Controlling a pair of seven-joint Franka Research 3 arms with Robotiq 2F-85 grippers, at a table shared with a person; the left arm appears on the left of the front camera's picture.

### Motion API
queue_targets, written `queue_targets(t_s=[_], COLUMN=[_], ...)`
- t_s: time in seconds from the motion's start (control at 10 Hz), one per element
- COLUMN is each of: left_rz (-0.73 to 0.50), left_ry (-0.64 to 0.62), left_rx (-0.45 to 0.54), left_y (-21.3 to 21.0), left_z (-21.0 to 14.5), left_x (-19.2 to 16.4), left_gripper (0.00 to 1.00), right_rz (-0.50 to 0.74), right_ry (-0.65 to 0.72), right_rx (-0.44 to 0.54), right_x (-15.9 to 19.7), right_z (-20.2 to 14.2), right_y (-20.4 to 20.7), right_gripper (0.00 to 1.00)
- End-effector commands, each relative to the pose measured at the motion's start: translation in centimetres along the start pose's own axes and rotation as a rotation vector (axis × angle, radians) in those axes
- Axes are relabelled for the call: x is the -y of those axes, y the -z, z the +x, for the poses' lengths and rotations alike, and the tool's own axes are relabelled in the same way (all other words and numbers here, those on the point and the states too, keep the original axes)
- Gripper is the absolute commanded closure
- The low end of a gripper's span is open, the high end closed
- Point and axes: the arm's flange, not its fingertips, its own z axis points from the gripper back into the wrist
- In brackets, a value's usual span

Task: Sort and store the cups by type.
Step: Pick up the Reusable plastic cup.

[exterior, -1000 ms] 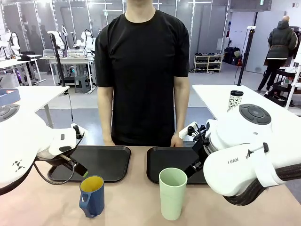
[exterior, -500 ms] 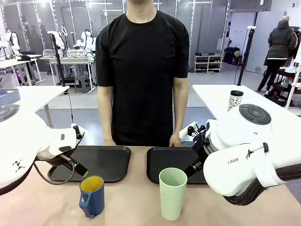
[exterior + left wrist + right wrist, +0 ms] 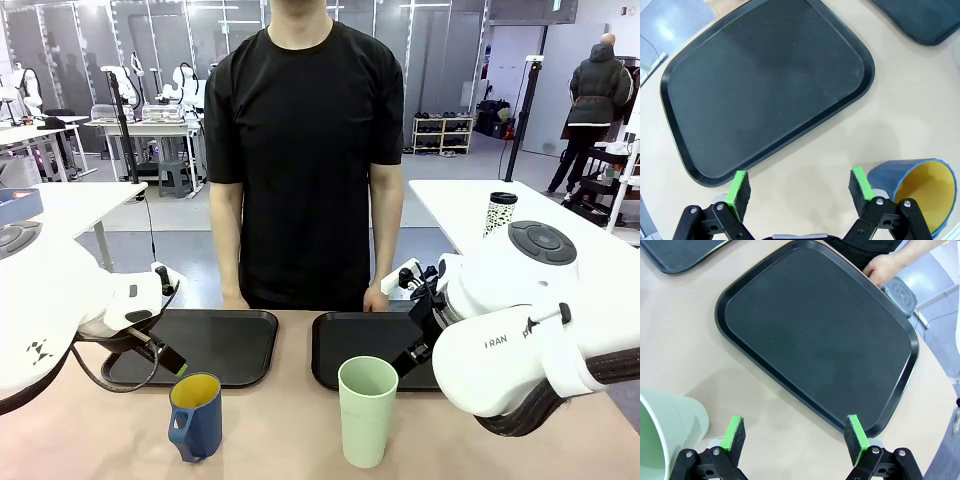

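The tan counter (image 3: 290, 430) fills the lower part of the front view. A person in a black T-shirt (image 3: 305, 150) stands at its far edge in the upper middle, with one hand (image 3: 376, 298) resting at the counter's rim by the far corner of the right-hand tray.

The white left arm (image 3: 50, 300) comes in from the left edge of the frame and the bulkier-looking right arm (image 3: 520, 340) from the right edge. Both hang low over the counter.

Two black trays lie flat side by side in the middle of the frame, the left tray (image 3: 230, 345) and the right tray (image 3: 360, 345), a narrow strip of counter between them. Both are bare.

The pale green tumbler (image 3: 367, 415) stands upright on the counter at lower centre, just in front of the right tray. The dark blue mug (image 3: 197, 420), yellow inside, stands upright at lower left, in front of the left tray, its handle turned toward the left of the frame. The two cups stand well apart.

In the left wrist view the left pincer (image 3: 799, 186) is spread wide over bare counter at the tray's near edge, pinching nothing. The mug sits at lower right, just outside one finger.

In the right wrist view the right pincer (image 3: 795, 432) is likewise spread wide and holds nothing, with the tumbler at the lower left corner, outside its fingers.
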Motion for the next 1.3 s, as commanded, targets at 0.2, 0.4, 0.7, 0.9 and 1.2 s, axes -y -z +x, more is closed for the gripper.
queue_targets(t_s=[0.2, 0.4, 0.7, 0.9, 1.2], left_rz=[0.0, 0.0, -0.007, 0.039, 0.091], left_ry=[-0.001, -0.001, -0.016, -0.04, -0.001], left_rx=[0.0, 0.0, -0.01, 0.056, 0.191], left_y=[0.0, 0.0, 0.1, -2.6, -10.8], left_z=[0.0, 0.0, 0.4, 2.2, 3.9], left_x=[0.0, 0.0, 0.0, 0.5, 3.1], left_gripper=[0.0, 0.0, 0.0, 0.0, 0.0], right_rz=[0.001, 0.001, -0.019, -0.097, -0.251], right_ry=[0.003, 0.003, 0.005, 0.019, 0.04], right_rx=[0.0, 0.0, 0.007, 0.062, 0.2], right_x=[0.0, 0.0, 0.3, 0.7, -0.3], right_z=[0.0, 0.0, 0.5, 2.7, 5.1], right_y=[0.0, 0.0, -0.3, -4.4, -13.8], right_gripper=[0.0, 0.0, 0.0, 0.0, 0.0])
